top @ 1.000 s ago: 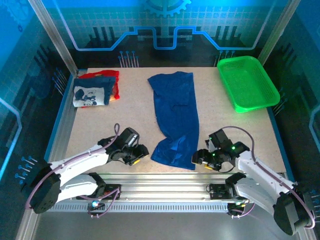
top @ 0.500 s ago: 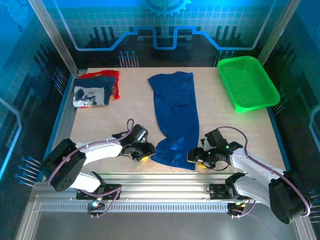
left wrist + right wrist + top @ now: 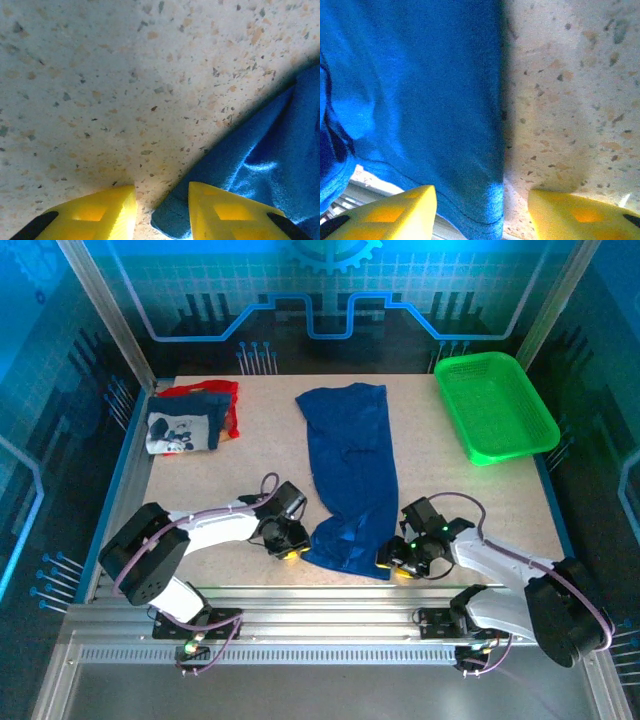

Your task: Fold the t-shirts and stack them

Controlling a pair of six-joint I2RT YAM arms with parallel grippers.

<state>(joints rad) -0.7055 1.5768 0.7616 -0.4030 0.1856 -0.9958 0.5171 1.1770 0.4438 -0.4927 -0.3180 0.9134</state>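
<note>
Left wrist view: the left end effector [image 3: 161, 200] has its yellow fingers apart. Bare worktop [image 3: 125, 75] shows under the gap, and the near left corner of the royal blue t-shirt [image 3: 260, 150] lies just against the right finger. Nothing is clamped. The right end effector [image 3: 481, 197] is likewise released and straddles the shirt's near right edge, one finger over cloth, the other over bare surface.

From above, the blue shirt lies mid-worktop as a long strip running near to far. It seems folded lengthwise but not yet crosswise. At the far left, the mouse t-shirt [image 3: 180, 430] lies folded on the red t-shirt [image 3: 205, 390]. I judge those two done, so what remains is the blue shirt's cross fold and its carry to the stack.

The shirt's hem reaches the near edge by the metal rail, which leaves little room there. Bare worktop lies on both sides of the strip. The green basket [image 3: 495, 405] sits well apart, far right.
</note>
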